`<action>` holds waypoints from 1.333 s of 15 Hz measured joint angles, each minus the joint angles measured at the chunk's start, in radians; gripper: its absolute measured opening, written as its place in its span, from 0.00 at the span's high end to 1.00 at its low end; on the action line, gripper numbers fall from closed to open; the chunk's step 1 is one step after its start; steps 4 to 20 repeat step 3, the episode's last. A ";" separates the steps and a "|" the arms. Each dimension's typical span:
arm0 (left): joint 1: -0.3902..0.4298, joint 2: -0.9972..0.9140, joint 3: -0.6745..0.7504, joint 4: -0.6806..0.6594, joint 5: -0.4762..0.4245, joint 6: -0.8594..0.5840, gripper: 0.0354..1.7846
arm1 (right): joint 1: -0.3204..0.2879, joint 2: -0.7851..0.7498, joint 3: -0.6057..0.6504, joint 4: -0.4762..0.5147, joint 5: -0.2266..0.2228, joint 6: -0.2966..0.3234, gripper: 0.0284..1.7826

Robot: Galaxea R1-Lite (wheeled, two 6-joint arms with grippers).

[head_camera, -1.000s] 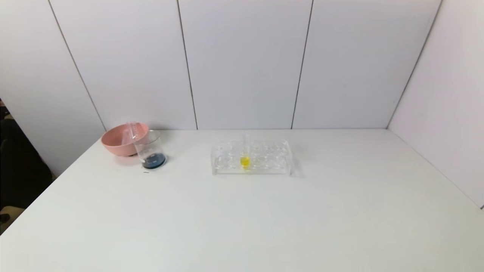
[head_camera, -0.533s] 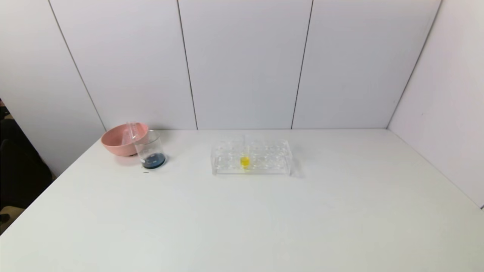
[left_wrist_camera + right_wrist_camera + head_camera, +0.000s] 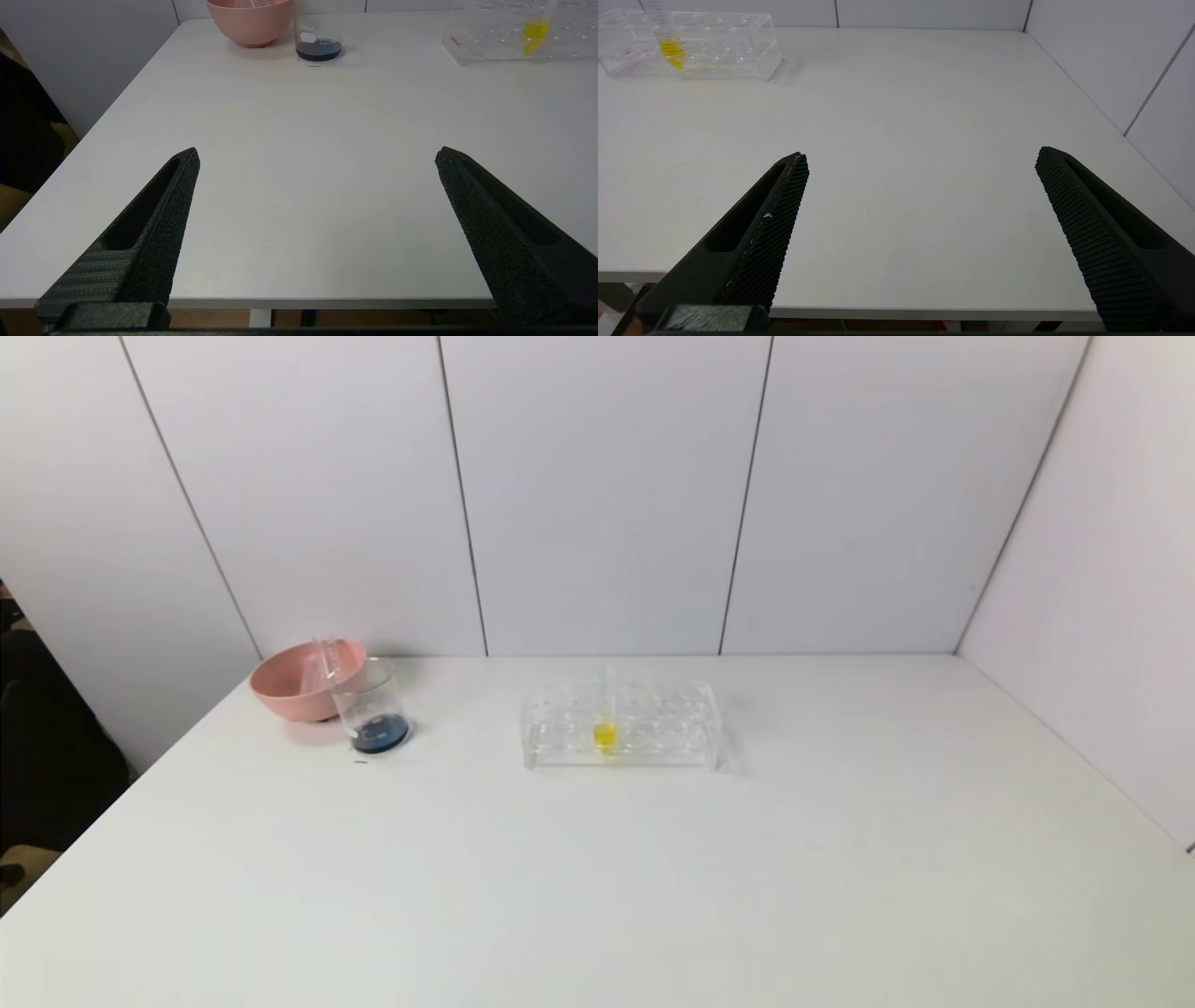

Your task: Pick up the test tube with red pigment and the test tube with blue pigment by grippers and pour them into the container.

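Both arms parked at the desk's (image 3: 597, 896) near edge, left gripper (image 3: 317, 156) and right gripper (image 3: 922, 158) jaws spread and empty; beaker (image 3: 372, 709), upper left, holds dark blue liquid, suggesting pouring is done.

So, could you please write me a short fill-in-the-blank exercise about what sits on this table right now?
1. The liquid in the glass beaker looks dark ____.
2. The only filled tube in the clear rack holds ____ liquid.
3. The beaker stands right beside a ____ bowl.
4. Both the left end effector and the right end effector are ____ and hold nothing.

Missing words: blue; yellow; pink; open
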 joint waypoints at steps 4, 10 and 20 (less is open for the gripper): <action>0.000 0.000 0.000 0.000 0.000 0.000 0.01 | 0.000 0.000 0.000 0.000 0.000 0.000 0.00; 0.000 0.000 0.000 0.000 0.000 0.000 0.01 | 0.000 0.000 0.000 0.000 0.000 0.000 0.00; 0.000 0.000 0.000 0.000 0.000 0.000 0.01 | 0.000 0.000 0.000 0.000 0.000 0.000 0.00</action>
